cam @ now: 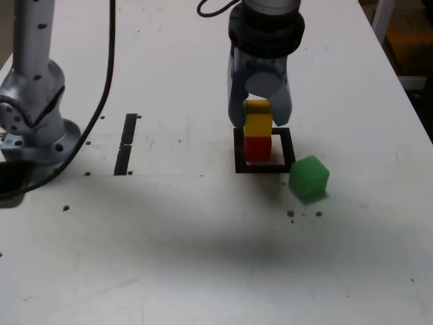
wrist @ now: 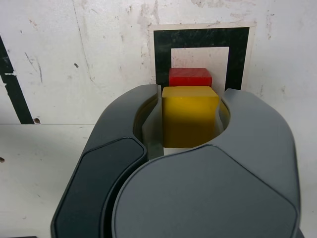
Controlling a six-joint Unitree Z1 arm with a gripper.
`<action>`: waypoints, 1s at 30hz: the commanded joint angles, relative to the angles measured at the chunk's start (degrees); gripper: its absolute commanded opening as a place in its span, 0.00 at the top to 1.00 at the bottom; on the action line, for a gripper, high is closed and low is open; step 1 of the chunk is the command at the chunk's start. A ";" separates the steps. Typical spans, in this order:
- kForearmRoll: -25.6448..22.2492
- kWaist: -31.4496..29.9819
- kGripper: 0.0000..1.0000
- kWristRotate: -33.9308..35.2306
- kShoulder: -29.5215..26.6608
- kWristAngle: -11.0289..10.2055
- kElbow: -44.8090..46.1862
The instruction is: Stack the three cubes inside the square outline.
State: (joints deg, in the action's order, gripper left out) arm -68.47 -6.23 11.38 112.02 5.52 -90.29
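Observation:
My gripper [cam: 259, 123] is shut on the yellow cube [cam: 257, 122], one finger on each side of it. In the exterior view the yellow cube's underside meets the top of the red cube [cam: 257, 147], which stands inside the square outline [cam: 264, 167]. The wrist view shows the yellow cube [wrist: 190, 116] between the jaws of the gripper [wrist: 190, 130], with the red cube [wrist: 190, 77] partly showing beyond it on the white centre of the square outline [wrist: 198, 37]. The green cube [cam: 309, 177] sits on the table just outside the outline's near corner, at the exterior view's right.
Two short black strips [cam: 126, 143] lie on the white table at the exterior view's left. The arm's base [cam: 34, 101] and a black cable [cam: 103, 101] stand further left. Small dark specks [cam: 291, 213] dot the table near the green cube.

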 commanded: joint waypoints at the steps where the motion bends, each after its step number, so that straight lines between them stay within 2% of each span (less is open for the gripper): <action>1: 0.29 0.08 0.81 -0.01 0.40 0.12 -0.04; 13: 1.33 0.08 0.78 -0.03 1.00 -0.07 0.09; 30: 0.34 0.17 0.48 -0.04 0.97 -0.60 0.38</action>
State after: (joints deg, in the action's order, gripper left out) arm -67.91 -6.22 11.38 112.94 5.03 -89.96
